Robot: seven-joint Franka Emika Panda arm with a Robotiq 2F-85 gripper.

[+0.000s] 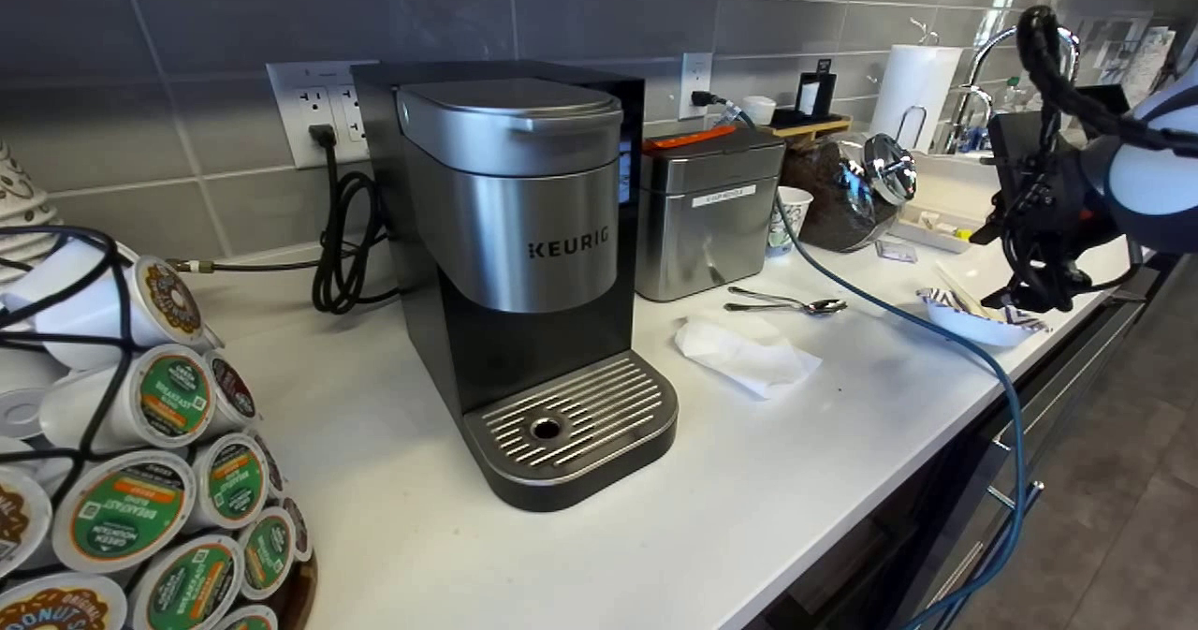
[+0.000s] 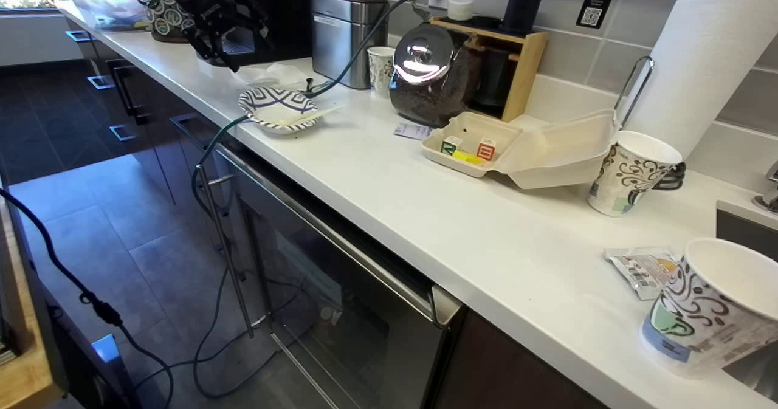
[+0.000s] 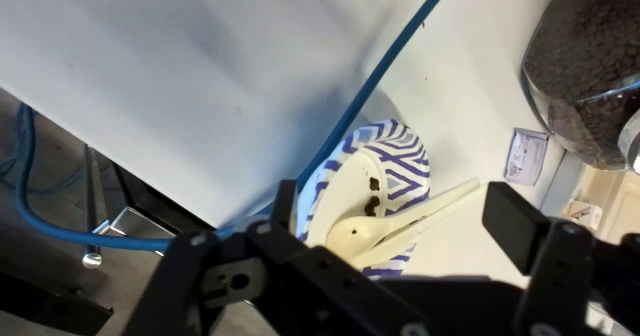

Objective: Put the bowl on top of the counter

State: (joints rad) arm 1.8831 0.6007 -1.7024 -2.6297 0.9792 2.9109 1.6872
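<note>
The bowl is white inside, with a blue patterned rim and brown bits on its floor. White plastic utensils lie in it, handles sticking out past the rim. In both exterior views the bowl rests on the white counter near its front edge. My gripper is open and empty above the bowl. In the wrist view one finger overlaps the bowl's left side and the other is beyond the handles. In both exterior views the gripper is apart from the bowl.
A blue cable runs right beside the bowl and over the counter's edge. A white cloth and metal spoons lie near the coffee maker. A coffee bean jar and an open takeout box stand farther along.
</note>
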